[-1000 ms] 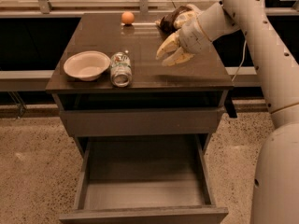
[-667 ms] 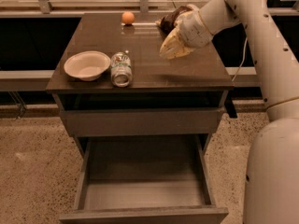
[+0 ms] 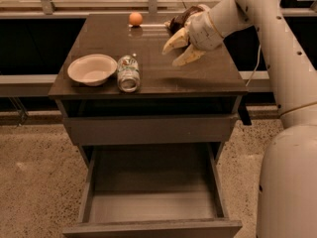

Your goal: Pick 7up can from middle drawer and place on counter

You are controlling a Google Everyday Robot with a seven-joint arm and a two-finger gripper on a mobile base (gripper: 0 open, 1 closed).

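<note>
My gripper [image 3: 170, 57] hangs empty with its fingers spread, above the right rear of the counter [image 3: 163, 81]. The can [image 3: 128, 73] lies on its side just beside the bowl [image 3: 92, 69], and the open middle drawer [image 3: 153, 205] is bare. From here I'd lift up and away, because a nudge could set it rolling.

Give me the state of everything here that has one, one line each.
Can: lying on its side on the counter.
Bowl: upright, empty, beside the can.
Orange: resting near the counter's back edge.
Middle drawer: pulled open, empty.
Upper drawer: shut.
Gripper: open, holding nothing, above the counter's right side.
</note>
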